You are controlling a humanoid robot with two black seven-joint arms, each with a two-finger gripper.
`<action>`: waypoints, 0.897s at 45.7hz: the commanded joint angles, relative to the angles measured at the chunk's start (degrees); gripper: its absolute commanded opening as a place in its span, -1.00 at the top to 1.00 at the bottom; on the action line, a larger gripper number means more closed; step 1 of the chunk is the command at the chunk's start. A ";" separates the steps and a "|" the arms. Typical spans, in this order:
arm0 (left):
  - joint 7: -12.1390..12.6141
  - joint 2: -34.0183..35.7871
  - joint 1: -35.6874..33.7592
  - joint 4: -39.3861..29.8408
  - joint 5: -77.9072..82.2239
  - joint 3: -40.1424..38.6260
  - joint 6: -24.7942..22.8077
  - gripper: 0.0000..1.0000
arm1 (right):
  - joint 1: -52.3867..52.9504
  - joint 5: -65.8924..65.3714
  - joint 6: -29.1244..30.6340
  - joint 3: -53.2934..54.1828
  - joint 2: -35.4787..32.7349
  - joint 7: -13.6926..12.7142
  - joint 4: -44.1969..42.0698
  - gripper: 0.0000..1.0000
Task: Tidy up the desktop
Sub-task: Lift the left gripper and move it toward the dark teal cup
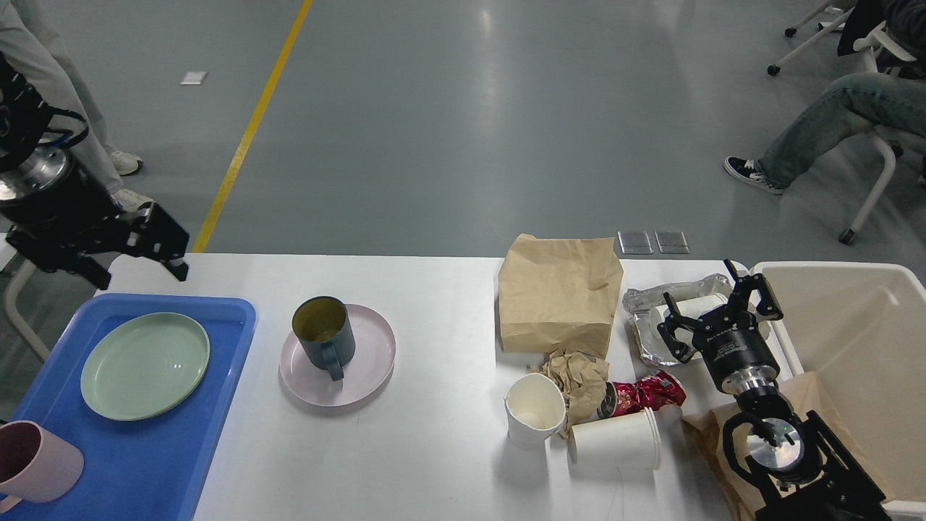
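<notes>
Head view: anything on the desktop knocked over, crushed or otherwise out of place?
Yes. On the desktop, one white paper cup lies on its side beside an upright, dented one. Crumpled brown paper and a crushed red wrapper sit behind them. The dark mug stands off-centre on the pink plate.
</notes>
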 commanded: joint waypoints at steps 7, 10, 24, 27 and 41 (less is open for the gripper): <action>0.23 -9.80 -17.51 -19.15 -15.71 4.41 1.19 -0.92 | 0.00 -0.02 -0.09 0.00 0.00 0.00 -0.01 -1.00; 0.23 -10.24 -21.20 -23.37 -16.50 4.15 2.07 -0.92 | 0.00 -0.02 -0.09 0.00 0.00 0.00 -0.01 -1.00; 3.22 -11.91 -25.34 -31.12 -15.90 4.32 5.59 -0.92 | 0.00 -0.02 -0.09 0.00 0.00 0.00 -0.01 -1.00; 2.87 -12.26 -25.25 -31.21 -15.89 4.32 5.50 -0.92 | 0.00 -0.02 -0.09 0.00 0.00 0.00 -0.01 -1.00; 2.25 -12.17 -24.20 -31.47 -17.64 4.32 7.25 -0.92 | 0.09 -0.02 -0.09 0.00 0.00 0.00 -0.01 -1.00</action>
